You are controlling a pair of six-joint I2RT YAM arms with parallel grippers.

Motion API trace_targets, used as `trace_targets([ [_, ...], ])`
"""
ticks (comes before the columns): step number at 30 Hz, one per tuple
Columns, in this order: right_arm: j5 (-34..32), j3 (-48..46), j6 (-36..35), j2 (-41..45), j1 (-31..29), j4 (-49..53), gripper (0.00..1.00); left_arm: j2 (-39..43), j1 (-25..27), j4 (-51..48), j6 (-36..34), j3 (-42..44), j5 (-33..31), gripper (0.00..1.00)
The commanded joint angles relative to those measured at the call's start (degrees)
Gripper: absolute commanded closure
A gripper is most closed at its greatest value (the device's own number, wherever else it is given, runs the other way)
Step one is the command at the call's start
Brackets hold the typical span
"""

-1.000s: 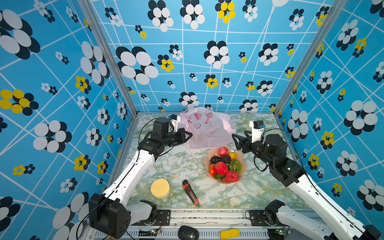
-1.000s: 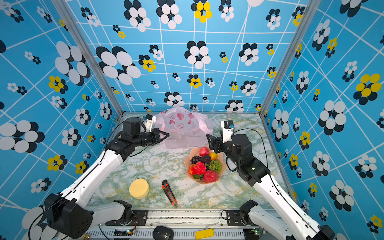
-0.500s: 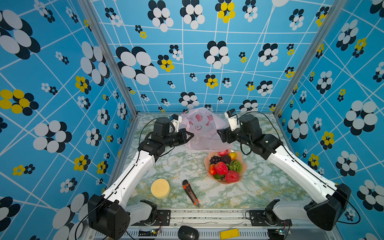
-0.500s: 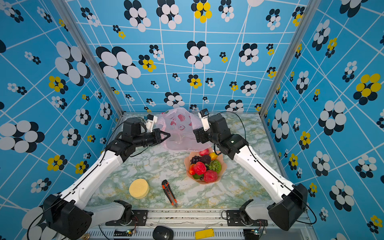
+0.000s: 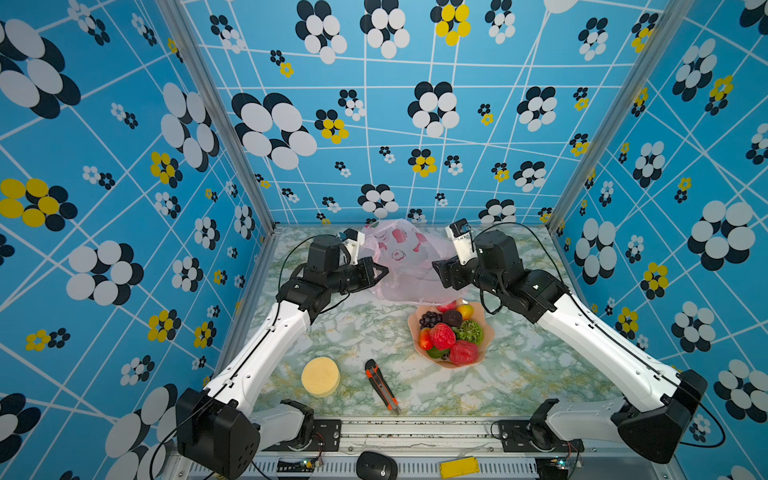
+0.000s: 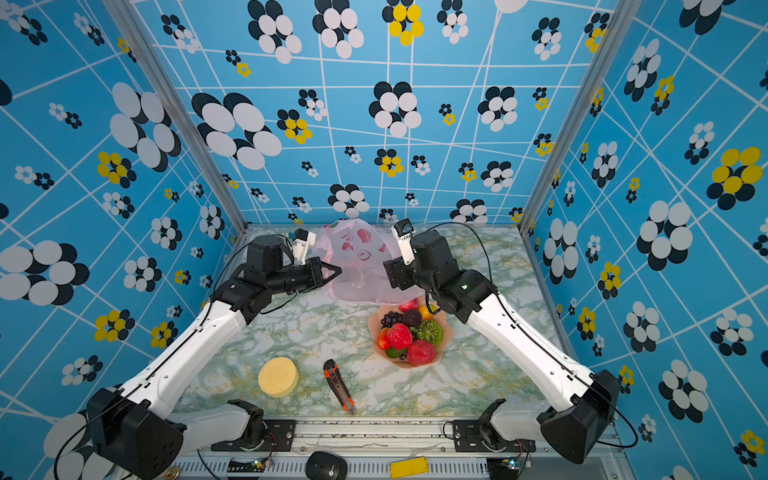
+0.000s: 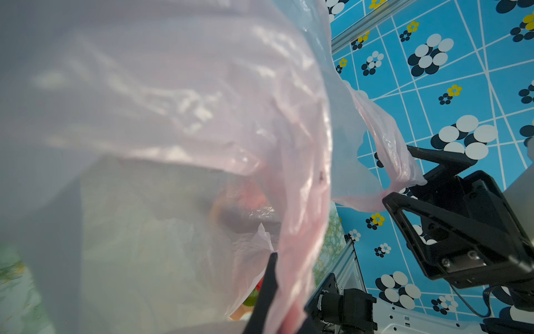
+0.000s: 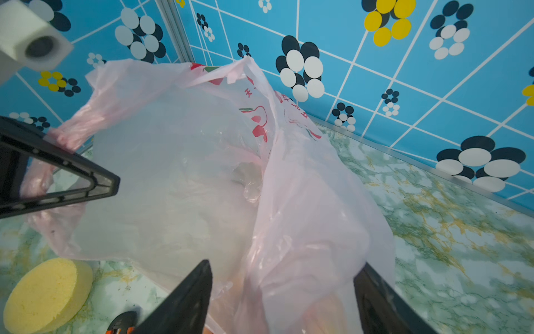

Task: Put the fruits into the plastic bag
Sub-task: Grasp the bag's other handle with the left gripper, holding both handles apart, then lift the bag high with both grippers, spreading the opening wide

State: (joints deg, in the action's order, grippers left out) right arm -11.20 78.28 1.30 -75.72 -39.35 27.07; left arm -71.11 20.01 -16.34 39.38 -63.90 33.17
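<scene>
plastic bag (image 5: pixel 405 266) at back edge of counter (image 5: pixel 353 332) | left gripper (image 5: pixel 380 272) clamped on its rim, lifting mouth | right gripper (image 8: pixel 284 264) jaws apart astride opposite rim, likely to spread it | fruits (image 5: pixel 446 334) in bowl (image 5: pixel 412 332) just beside

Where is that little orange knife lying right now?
In both top views the orange knife lies flat on the marble table, near its front edge, between the yellow sponge on its left and the pink bowl on its right.

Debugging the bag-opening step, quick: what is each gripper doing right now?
Left gripper: closed, pinching the plastic bag by its handle.
Right gripper: open, jaws either side of the bag's film, not clamped.
</scene>
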Motion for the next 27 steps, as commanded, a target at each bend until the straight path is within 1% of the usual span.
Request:
trace_targets([
  [1,-3.9,0.4,-1.8,-1.6,-0.3,3.2,0.28,1.9,0.4,0.3,-0.9,-0.6,0.3,1.0],
  [4,-2.5,-0.2,-1.2,-2.0,-0.4,2.6,0.28,2.4,0.4,-0.6,-1.4,-0.5,-0.1,1.0],
  [6,-3.0,-0.2,-1.0,-2.5,-0.5,2.4,0.29,2.5,0.4,-1.0,-1.6,-0.7,-0.2,1.0],
  [7,-3.9,-0.1,-1.2,-2.8,-0.4,2.5,0.34,2.4,0.4,-1.3,-1.8,-0.8,-0.3,1.0],
  [8,-4.8,0.0,-1.3,-3.1,-0.4,2.6,0.44,2.4,0.4,-1.6,-2.1,-1.0,-0.4,1.0],
  [10,-7.7,0.2,-1.0,-3.0,-0.5,2.2,0.82,2.3,0.4,-3.2,-3.0,-1.4,-1.2,1.0],
  [11,-8.4,0.0,-0.8,-2.7,-0.4,1.3,0.97,2.2,0.4,-4.4,-3.5,-1.8,-2.0,1.0],
  [12,-8.9,-0.6,-0.7,-2.1,-0.4,-0.6,1.0,2.0,0.3,-6.0,-4.5,-2.2,-3.3,1.0],
  [15,-8.4,-1.3,-0.6,-2.7,-0.2,-8.9,1.0,-0.1,-0.6,-10.5,-6.5,-5.4,-7.8,1.0],
  [18,-4.0,1.2,-3.4,-7.9,0.5,-20.4,1.0,-5.4,-2.2,-14.5,-8.6,-14.9,-10.0,1.0],
  [20,-1.9,6.6,-4.4,-11.7,0.7,-25.5,1.0,-8.5,-2.5,-16.4,-9.9,-23.6,-11.1,1.0],
  [23,2.2,16.1,-4.7,-15.0,0.7,-33.7,1.0,-11.2,-2.2,-20.3,-13.1,-38.3,-14.8,1.0],
  [25,6.2,22.2,-4.2,-16.2,0.6,-37.8,1.0,-11.3,-1.6,-21.2,-15.8,-47.4,-16.7,1.0],
  [27,10.5,25.9,-4.4,-16.0,-0.1,-41.7,1.0,-9.4,0.2,-19.6,-19.1,-52.3,-18.5,1.0],
])
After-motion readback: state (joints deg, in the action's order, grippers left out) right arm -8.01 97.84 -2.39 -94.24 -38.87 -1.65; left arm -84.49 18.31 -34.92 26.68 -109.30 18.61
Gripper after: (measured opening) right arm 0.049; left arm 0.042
